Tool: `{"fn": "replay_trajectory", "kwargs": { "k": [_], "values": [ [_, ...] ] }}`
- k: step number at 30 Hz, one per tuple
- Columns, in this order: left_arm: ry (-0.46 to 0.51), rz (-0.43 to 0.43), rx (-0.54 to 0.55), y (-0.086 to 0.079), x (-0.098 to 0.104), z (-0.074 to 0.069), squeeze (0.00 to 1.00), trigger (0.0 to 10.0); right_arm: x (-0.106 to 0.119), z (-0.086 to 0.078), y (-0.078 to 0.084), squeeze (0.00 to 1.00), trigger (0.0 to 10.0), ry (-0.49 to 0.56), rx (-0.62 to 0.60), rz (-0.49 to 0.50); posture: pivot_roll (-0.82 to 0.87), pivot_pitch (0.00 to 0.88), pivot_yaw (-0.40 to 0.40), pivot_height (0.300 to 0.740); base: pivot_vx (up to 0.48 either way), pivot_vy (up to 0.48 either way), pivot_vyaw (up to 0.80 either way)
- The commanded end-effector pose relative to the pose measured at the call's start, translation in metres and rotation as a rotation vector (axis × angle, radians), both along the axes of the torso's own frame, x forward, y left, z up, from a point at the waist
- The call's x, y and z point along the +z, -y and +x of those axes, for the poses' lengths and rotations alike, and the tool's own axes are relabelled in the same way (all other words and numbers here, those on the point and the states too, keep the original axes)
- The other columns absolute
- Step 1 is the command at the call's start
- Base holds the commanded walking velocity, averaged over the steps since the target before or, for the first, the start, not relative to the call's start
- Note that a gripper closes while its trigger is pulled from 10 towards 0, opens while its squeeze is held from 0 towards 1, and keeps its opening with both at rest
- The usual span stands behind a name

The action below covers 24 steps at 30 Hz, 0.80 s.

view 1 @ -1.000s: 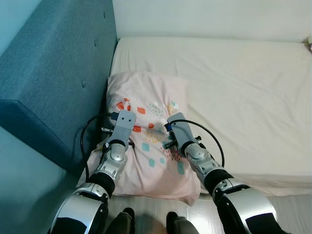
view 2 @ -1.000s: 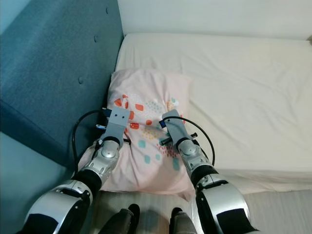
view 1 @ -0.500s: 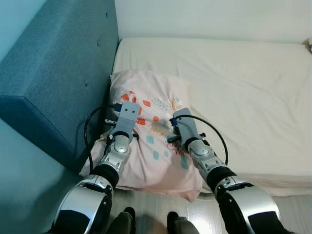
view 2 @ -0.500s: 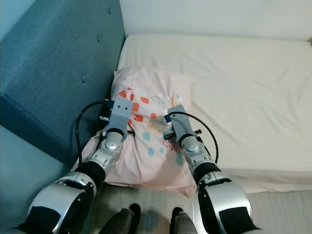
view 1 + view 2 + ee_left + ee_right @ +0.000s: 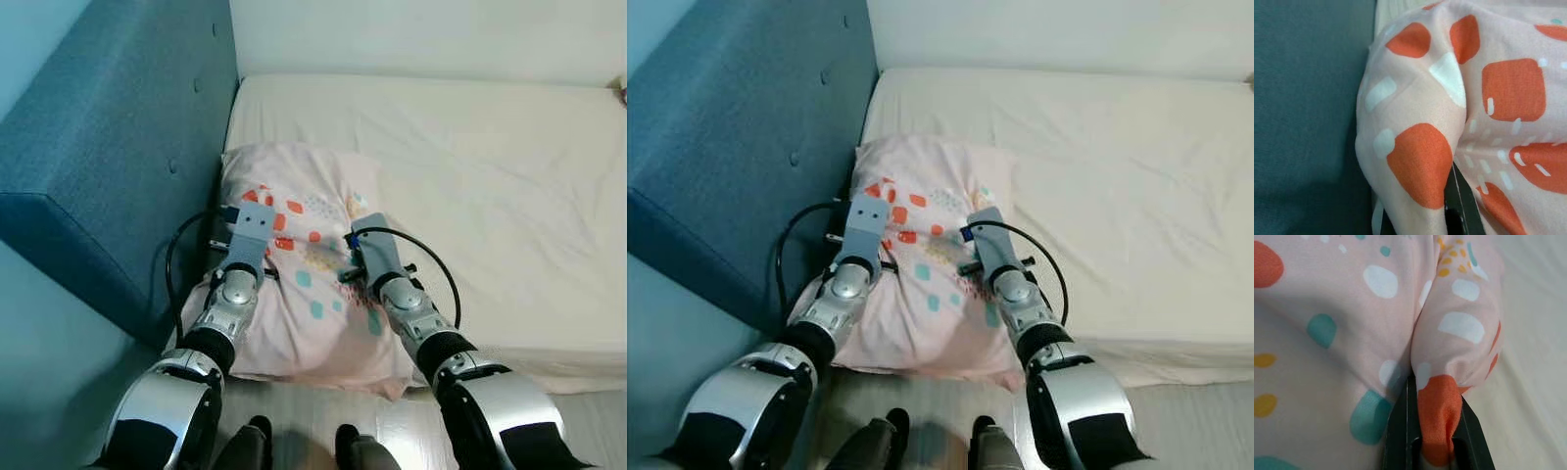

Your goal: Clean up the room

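Observation:
A pink pillow with orange, teal and white spots lies at the near left corner of the bed, against the blue headboard. Both arms reach over it from the near side. My left gripper is shut on a fold at the pillow's left edge; in the left wrist view the pinched pillow fabric covers most of one black finger. My right gripper is shut on a fold near the pillow's right side, and the fold bulges up between its two fingers.
The cream mattress stretches away to the right and back. The padded blue headboard runs along the left, tight against the pillow. A white wall stands behind the bed. Pale floor and my feet lie just below the bed's near edge.
Both arms have reached slightly further onto the bed with the pillow still pinched. The view has shifted a little at the same time.

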<state>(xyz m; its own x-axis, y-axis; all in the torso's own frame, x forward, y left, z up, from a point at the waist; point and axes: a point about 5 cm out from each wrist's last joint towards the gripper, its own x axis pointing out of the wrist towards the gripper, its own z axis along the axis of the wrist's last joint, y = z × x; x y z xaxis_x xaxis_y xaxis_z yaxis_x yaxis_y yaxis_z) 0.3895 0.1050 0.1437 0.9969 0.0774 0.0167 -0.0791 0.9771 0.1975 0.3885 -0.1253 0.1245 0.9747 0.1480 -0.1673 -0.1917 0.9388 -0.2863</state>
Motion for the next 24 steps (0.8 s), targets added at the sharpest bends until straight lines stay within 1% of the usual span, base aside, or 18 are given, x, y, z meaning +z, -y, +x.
{"fn": "replay_trajectory", "kwargs": {
  "k": [1,3,4,5,6,7,8,9,10,14,16,17,18,19,21,22,23,24],
  "values": [
    [0.046,-0.040,0.000,0.002,0.007,0.001,0.00,10.0,0.007,0.001,-0.006,0.00,10.0,0.047,0.019,0.037,0.14,0.353,0.003,0.740,0.000,0.000,0.00],
    [0.048,-0.044,-0.001,0.001,0.008,0.001,0.00,10.0,0.008,0.002,-0.006,0.00,10.0,0.056,0.018,0.043,0.14,0.354,0.003,0.740,0.000,0.000,0.00],
    [0.048,-0.045,-0.002,0.001,0.007,0.001,0.00,10.0,0.009,0.002,-0.006,0.10,10.0,0.062,0.016,0.045,0.14,0.355,0.004,0.740,0.000,0.000,0.00],
    [0.048,-0.045,-0.002,0.001,0.007,0.001,0.00,10.0,0.009,0.002,-0.006,0.10,10.0,0.062,0.016,0.045,0.14,0.355,0.004,0.740,0.000,0.000,0.00],
    [0.047,-0.044,-0.003,0.001,0.007,0.001,0.00,10.0,0.009,0.002,-0.006,0.40,10.0,0.064,0.014,0.047,0.14,0.355,0.005,0.740,0.000,0.000,0.00],
    [0.046,-0.044,-0.003,0.002,0.007,0.001,0.00,10.0,0.009,0.002,-0.005,0.56,10.0,0.063,0.012,0.047,0.14,0.356,0.005,0.740,0.000,0.000,0.00],
    [0.045,-0.044,-0.004,0.002,0.006,0.000,0.00,10.0,0.008,0.001,-0.004,0.85,10.0,0.060,0.010,0.044,0.14,0.357,0.007,0.740,0.000,0.000,0.00],
    [0.045,-0.044,-0.005,0.002,0.006,0.000,0.00,10.0,0.007,0.001,-0.004,0.85,10.0,0.057,0.008,0.042,0.14,0.357,0.007,0.740,0.000,0.000,0.00],
    [0.042,-0.045,-0.006,0.003,0.005,0.000,0.00,10.0,0.006,0.001,-0.003,1.00,10.0,0.053,0.005,0.041,0.14,0.358,0.009,0.740,0.000,0.000,0.00],
    [0.038,-0.048,-0.009,0.005,0.003,-0.001,0.00,10.0,0.005,0.000,-0.002,1.00,10.0,0.045,-0.002,0.038,0.14,0.359,0.011,0.740,0.000,0.000,0.00],
    [0.025,-0.056,-0.013,0.007,-0.001,-0.003,0.00,10.0,0.001,0.000,0.002,1.00,10.0,0.035,-0.031,0.004,0.14,0.360,0.015,0.740,0.000,0.000,0.00],
    [0.010,-0.062,-0.012,0.009,-0.005,-0.005,0.00,10.0,-0.003,-0.002,0.005,0.35,10.0,0.022,-0.053,-0.010,0.14,0.361,0.019,0.740,0.000,0.000,0.00],
    [-0.008,-0.062,-0.012,0.011,-0.010,-0.007,0.00,10.0,-0.007,-0.003,0.007,0.00,10.0,0.007,-0.073,-0.015,0.14,0.361,0.022,0.740,0.000,0.000,0.00],
    [-0.008,-0.062,-0.012,0.011,-0.010,-0.007,0.00,10.0,-0.007,-0.003,0.007,0.00,10.0,0.007,-0.073,-0.015,0.14,0.361,0.022,0.740,0.000,0.000,0.00],
    [-0.034,-0.054,-0.017,0.015,-0.019,-0.011,0.00,10.0,-0.014,-0.006,0.009,0.00,10.0,-0.012,-0.094,-0.007,0.14,0.364,0.025,0.740,0.000,0.000,0.00],
    [-0.052,-0.045,-0.025,0.019,-0.026,-0.015,0.00,10.0,-0.019,-0.009,0.010,0.00,10.0,-0.023,-0.110,0.014,0.13,0.368,0.027,0.740,0.000,0.000,0.00],
    [-0.052,-0.045,-0.025,0.019,-0.026,-0.015,0.00,10.0,-0.019,-0.009,0.010,0.00,10.0,-0.023,-0.110,0.014,0.13,0.368,0.027,0.740,0.000,0.000,0.00],
    [-0.085,-0.038,-0.040,0.025,-0.038,-0.022,0.00,10.0,-0.028,-0.014,0.012,0.00,10.0,-0.038,-0.136,0.046,0.13,0.374,0.030,0.740,0.000,0.000,0.00]
  ]
}}
